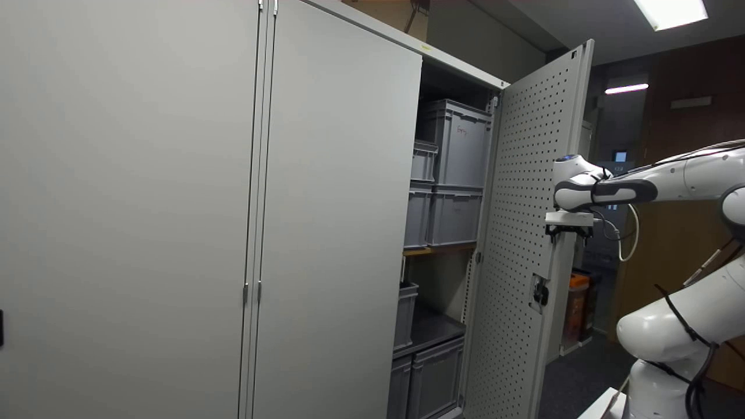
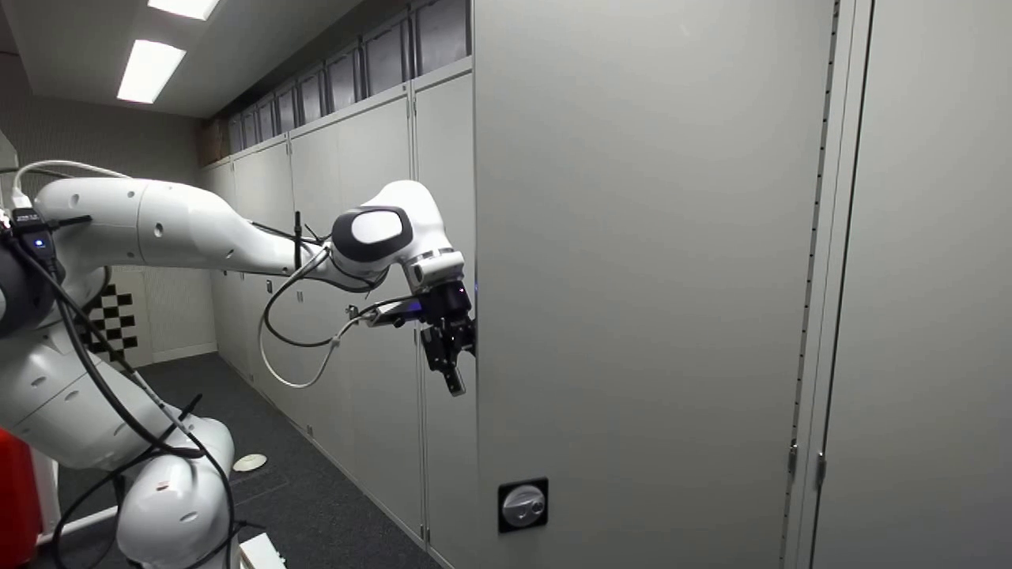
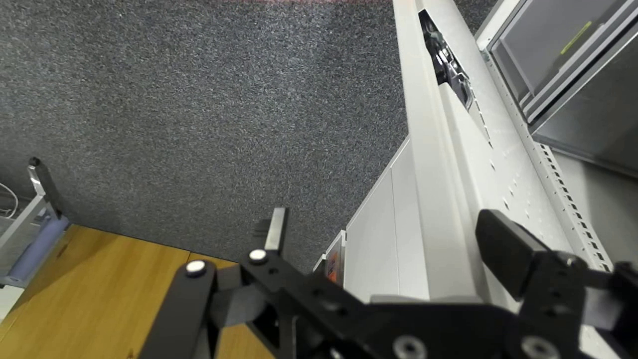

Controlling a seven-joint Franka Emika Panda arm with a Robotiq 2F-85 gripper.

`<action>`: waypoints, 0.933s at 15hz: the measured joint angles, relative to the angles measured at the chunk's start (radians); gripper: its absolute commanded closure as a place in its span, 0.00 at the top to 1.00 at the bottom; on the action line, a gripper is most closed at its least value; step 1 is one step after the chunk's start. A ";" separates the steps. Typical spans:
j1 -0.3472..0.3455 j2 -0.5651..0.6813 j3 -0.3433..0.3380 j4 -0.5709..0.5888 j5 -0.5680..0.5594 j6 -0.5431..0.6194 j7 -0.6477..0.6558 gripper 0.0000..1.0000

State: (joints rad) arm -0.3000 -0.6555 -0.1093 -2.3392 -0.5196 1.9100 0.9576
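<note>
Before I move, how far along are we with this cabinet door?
Looks done: the cabinet door stands open, showing grey bins inside. In hand: the gripper is at the door's free edge, which shows between its spread fingers in the wrist view; whether they touch it is unclear. Possibly left: closing on that edge, if you mean to swing the door, since the jaws stand apart.

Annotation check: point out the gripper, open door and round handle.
Gripper (image 3: 387, 225): wrist view, midway between its fingertips.
Open door (image 1: 521, 192): in an exterior view, perforated inner face.
Round handle (image 2: 522, 506): in an exterior view, silver middle.
</note>
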 measured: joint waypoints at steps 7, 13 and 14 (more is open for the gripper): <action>-0.024 0.000 -0.024 0.001 0.000 0.000 -0.022 1.00; -0.043 0.002 -0.041 0.002 0.000 0.000 -0.035 1.00; -0.044 0.003 -0.044 0.003 0.000 0.000 -0.035 1.00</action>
State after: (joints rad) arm -0.3437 -0.6528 -0.1535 -2.3367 -0.5191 1.9100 0.9222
